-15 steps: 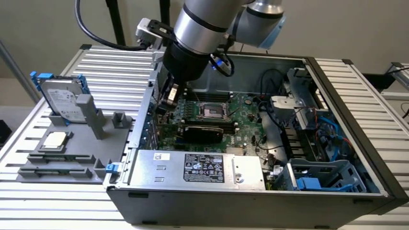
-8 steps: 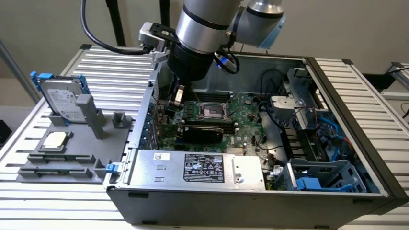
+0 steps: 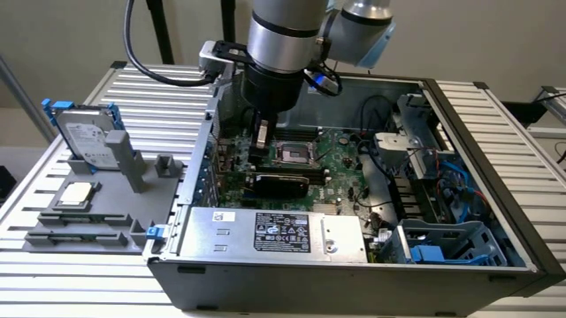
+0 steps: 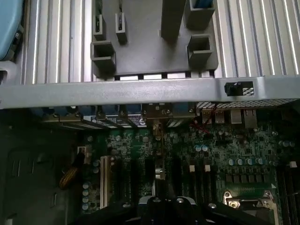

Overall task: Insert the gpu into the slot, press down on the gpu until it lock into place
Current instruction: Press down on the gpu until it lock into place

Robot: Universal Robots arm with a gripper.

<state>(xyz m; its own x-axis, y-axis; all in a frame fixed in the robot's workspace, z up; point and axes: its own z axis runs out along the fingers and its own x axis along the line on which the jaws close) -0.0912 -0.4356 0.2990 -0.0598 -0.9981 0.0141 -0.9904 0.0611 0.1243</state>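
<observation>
GPU, thin flat black rectangular card [image 3: 281,183], sits on the green motherboard [image 3: 340,165] inside the open grey PC case [image 3: 354,281], next to the silver PSU box [image 3: 274,232]. Black gripper [image 3: 260,147], fingers closed and empty, hangs just above the card's end. Case walls close in tight.

A slatted metal table [image 3: 495,106] carries a computer case [image 3: 354,278] and grey fixture [image 3: 97,218].

The gripper [image 3: 262,154] tips are visible above the gpu [image 3: 281,183]; the wrist view's edge cuts off the gripper body [image 4: 164,211], and the card's slot contact is hidden
</observation>
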